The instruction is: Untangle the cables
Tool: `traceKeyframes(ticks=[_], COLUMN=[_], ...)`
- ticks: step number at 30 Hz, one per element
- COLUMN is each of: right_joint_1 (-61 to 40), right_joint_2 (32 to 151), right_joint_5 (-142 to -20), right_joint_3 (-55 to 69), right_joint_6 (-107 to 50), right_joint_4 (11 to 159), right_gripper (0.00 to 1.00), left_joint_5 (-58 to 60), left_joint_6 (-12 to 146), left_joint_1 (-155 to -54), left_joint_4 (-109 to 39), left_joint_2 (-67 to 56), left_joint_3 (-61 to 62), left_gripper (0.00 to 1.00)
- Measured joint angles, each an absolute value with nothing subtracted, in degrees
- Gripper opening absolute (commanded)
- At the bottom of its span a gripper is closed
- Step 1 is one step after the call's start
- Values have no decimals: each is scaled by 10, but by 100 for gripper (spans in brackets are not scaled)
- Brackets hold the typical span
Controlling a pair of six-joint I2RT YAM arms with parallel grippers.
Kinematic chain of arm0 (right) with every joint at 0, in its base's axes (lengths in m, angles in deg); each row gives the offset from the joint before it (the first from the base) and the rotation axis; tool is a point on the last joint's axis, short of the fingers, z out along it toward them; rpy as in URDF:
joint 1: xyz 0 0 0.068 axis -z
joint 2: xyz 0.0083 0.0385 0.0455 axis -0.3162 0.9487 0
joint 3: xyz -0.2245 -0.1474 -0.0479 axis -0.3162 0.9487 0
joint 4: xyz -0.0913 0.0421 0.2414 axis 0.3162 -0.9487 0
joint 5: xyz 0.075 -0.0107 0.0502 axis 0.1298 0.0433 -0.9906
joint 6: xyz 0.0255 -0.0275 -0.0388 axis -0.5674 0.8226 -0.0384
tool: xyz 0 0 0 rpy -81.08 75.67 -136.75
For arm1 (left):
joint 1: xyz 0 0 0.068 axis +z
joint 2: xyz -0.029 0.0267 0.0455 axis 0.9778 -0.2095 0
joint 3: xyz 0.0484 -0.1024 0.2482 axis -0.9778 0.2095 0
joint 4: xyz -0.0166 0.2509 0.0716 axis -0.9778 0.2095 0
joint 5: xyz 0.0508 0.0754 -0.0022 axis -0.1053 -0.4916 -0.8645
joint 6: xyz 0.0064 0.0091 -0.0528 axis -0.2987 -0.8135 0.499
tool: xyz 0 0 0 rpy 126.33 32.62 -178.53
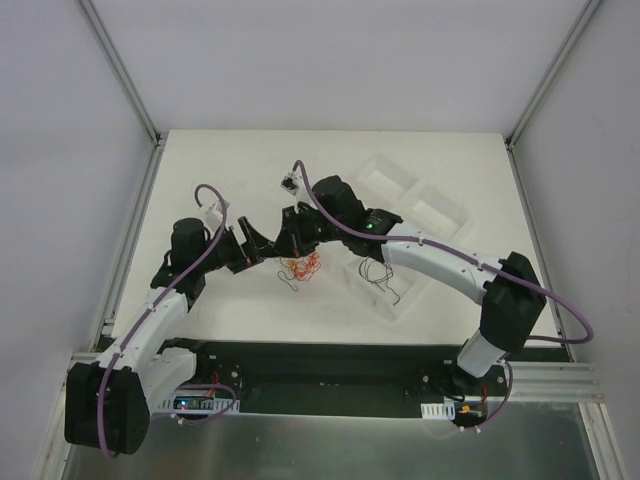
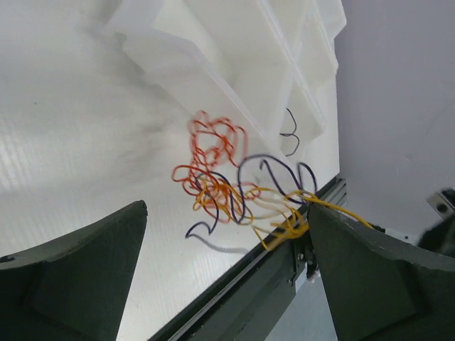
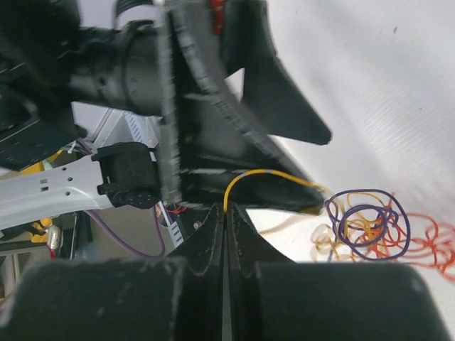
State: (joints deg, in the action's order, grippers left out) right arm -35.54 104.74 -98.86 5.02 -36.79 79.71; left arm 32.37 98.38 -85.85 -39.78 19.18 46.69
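Note:
The cables (image 1: 300, 268) are a small bunch of thin red, orange, yellow and dark blue wires hanging above the white table, just below both grippers. In the left wrist view the bunch (image 2: 217, 174) lies between my wide-open fingers, and a yellow strand (image 2: 295, 226) hooks against the right finger (image 2: 377, 277). My left gripper (image 1: 258, 243) is open. My right gripper (image 1: 290, 238) is shut on that yellow strand (image 3: 245, 176), which arcs from its tips (image 3: 226, 209) toward the bunch (image 3: 370, 226). The two grippers are nearly touching.
A clear plastic tray (image 1: 430, 200) sits to the right of the bunch, with one loose dark wire (image 1: 378, 272) near its front end; it also shows in the left wrist view (image 2: 290, 131). The table's black front rail (image 2: 234, 291) runs close below the cables.

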Motion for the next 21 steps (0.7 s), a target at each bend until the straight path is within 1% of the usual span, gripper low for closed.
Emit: traceKeyframes(ticks=[3,7,13,17,19,21], right_joint_1=[-361,-369,-369,-363,-359,-354], right_joint_2=[1047,1044,1003,981,972,965], right_joint_5=[-994,-1000,-993,-987,-984,-983], right_joint_3=[41,22,-32,-101,-120,-122], right_joint_6=[-375,-383,-386,-377,-373,-370], right_joint_4=[794,793,767,759,760,759], right_gripper=[0,0,0,1,0,0], left_joint_5=[303,269,237,231,229,229], left_joint_6=[986,991,1000,1006,1008,1008], left_joint_1=[-859,-859,-858,-857,-853,-849], left_joint_4=[-400,-399,-394,-392,-392,-388], left_joint_2=[147,94,-31,-27,3,60], left_joint_3=[455,448,434,438,445,455], left_gripper=[96,93,91,90,90,91])
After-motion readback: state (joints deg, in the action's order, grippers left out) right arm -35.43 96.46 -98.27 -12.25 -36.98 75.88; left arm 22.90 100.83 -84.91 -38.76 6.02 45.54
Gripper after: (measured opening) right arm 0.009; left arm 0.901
